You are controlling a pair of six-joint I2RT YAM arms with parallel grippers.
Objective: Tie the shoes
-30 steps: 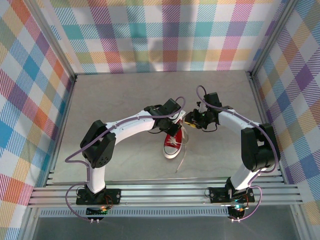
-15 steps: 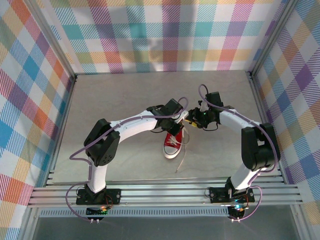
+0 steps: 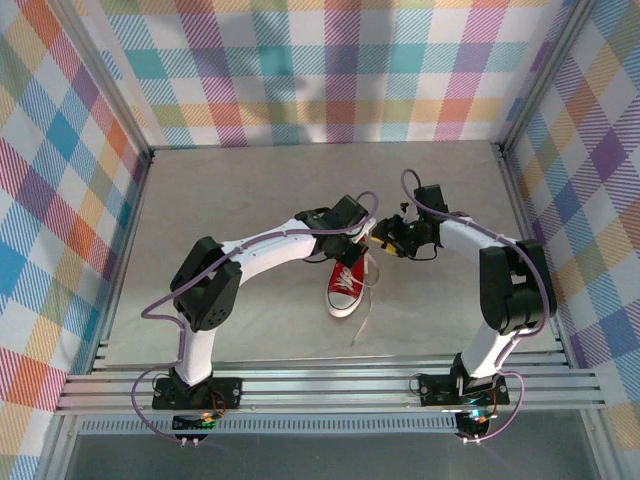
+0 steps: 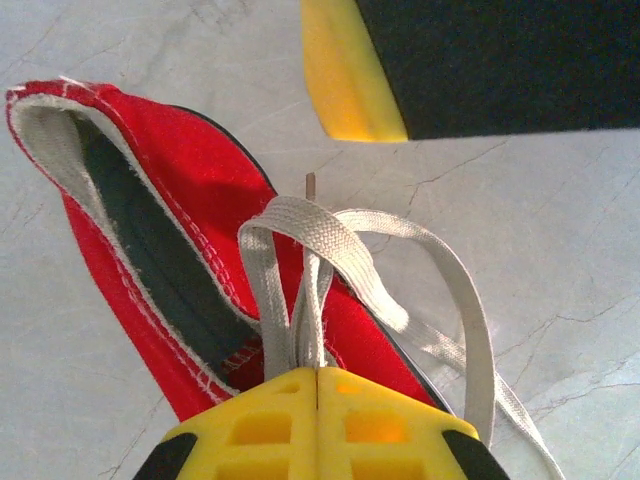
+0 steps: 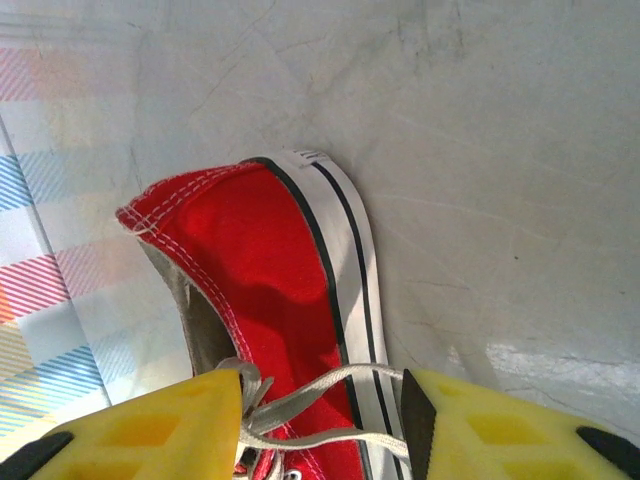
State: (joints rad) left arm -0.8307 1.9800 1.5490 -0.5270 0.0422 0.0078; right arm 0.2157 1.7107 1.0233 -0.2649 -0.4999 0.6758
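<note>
A small red shoe (image 3: 345,287) lies mid-table, white toe cap toward the arms. One white lace (image 3: 366,308) trails off to its right. My left gripper (image 3: 352,243) hangs over the shoe's open heel end. In the left wrist view this gripper (image 4: 317,372) is shut on a loop of white lace (image 4: 300,215) rising from the shoe (image 4: 190,215). My right gripper (image 3: 380,243) sits just right of it, and one of its fingers (image 4: 345,75) shows there. In the right wrist view the right gripper (image 5: 320,415) stands open; lace strands (image 5: 330,385) cross the gap, above the shoe (image 5: 265,270).
The grey marbled table (image 3: 250,190) is walled by checkered panels (image 3: 320,70) at the back and both sides. Aluminium rails (image 3: 320,385) with the arm bases run along the near edge. Both arms arch inward over the table's middle.
The left arm has shifted slightly right and the two grippers have stayed close together over the shoe's heel end. The shoe itself has stayed put.
</note>
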